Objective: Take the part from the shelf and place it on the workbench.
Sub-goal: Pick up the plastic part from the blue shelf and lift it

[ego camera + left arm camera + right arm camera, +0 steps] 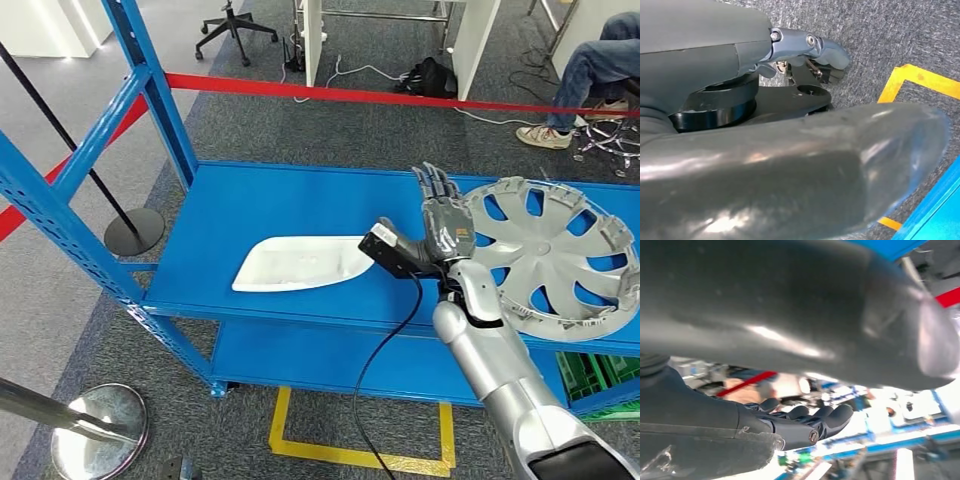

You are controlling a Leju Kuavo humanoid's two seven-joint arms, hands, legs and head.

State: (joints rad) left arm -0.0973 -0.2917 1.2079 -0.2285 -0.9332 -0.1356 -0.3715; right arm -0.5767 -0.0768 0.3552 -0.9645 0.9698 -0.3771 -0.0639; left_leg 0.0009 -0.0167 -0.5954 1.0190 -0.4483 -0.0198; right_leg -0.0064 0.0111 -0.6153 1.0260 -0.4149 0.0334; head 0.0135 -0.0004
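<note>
Right hand (444, 228) hovers open-fingered, holding nothing, between white curved plastic panel (302, 264) and silver spoked hubcap (553, 255) on blue metal shelf (249, 205); approach low, grip an edge.

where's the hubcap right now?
In the head view, the hubcap lies on the blue shelf at its right end, just right of the right hand.

Shelf (249, 200): bright blue throughout, frame and deck. Part (302, 264): plain white. Hubcap (551, 255): silver-grey with spoke cut-outs. Right robot hand (441, 225): dark grey, small orange label on its back; arm silver. Floor (317, 125): speckled grey carpet with yellow tape lines. Barrier (362, 95): red. Crate (596, 385): green.
</note>
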